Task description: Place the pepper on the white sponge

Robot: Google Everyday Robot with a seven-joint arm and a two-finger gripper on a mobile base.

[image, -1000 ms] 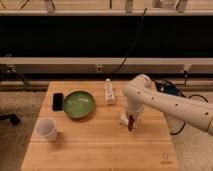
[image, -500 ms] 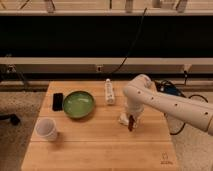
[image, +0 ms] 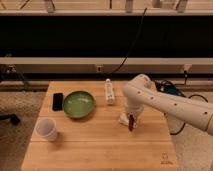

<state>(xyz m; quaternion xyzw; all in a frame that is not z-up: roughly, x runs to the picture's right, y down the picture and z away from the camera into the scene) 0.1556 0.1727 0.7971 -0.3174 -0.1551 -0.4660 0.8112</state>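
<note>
Worktop (image: 100,150) of pale wood is carrying, from the left, a white cup (image: 46,128), a dark phone (image: 58,101), a green bowl (image: 79,104) and a white bottle; none of these is figuring in the move.

Just right of the bottle's near end, the white sponge (image: 122,119) is lying flat, and only its left part is showing from under the wrist. Right beside it the pepper (image: 131,123) is hanging upright, its long axis standing vertical and its tip pointing down at the worktop. The pincer (image: 132,117) is sitting directly above it, closed narrowly around the pepper's upper end as far as I am judging from that upright pose. The 1 arm (image: 165,102) is reaching in from the right edge and bending down over this spot.

The relation that is mattering: the sponge is lying just to the left of the pepper's tip, overlapping or touching in this view, so the release is calling for a small leftward nudge and a lowering.

Against the 2 earlier frames, nothing is differing: the arm, the pepper and the sponge are keeping the same places.
</note>
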